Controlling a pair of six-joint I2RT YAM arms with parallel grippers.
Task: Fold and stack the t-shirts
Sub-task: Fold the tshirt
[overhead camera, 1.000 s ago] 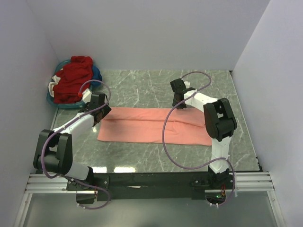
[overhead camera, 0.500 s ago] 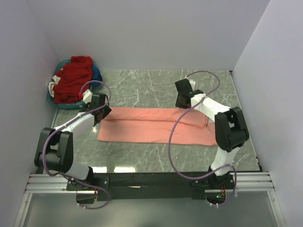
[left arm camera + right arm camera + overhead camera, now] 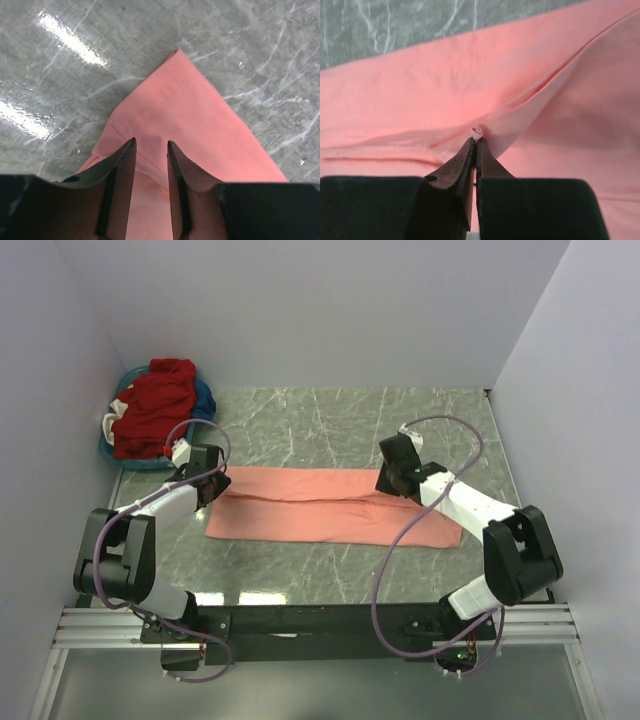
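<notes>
A pink t-shirt (image 3: 320, 505), folded into a long strip, lies across the middle of the table. My left gripper (image 3: 211, 484) is low over its left end. In the left wrist view the jaws (image 3: 151, 144) stand a little apart over a fold edge of the shirt (image 3: 190, 105), not pinching it. My right gripper (image 3: 393, 480) is over the shirt's right part. In the right wrist view it (image 3: 476, 141) is shut on a small pinch of the pink fabric (image 3: 420, 100), which rises in a ridge to the tips.
A teal basket (image 3: 108, 454) with a heap of red clothes (image 3: 150, 408) stands in the back left corner. White walls close the table on the left, back and right. Purple cables loop off both arms.
My right gripper has moved right and toward the near edge, with the pink fabric pinched in it. My left gripper has edged slightly nearer over the shirt's left end.
</notes>
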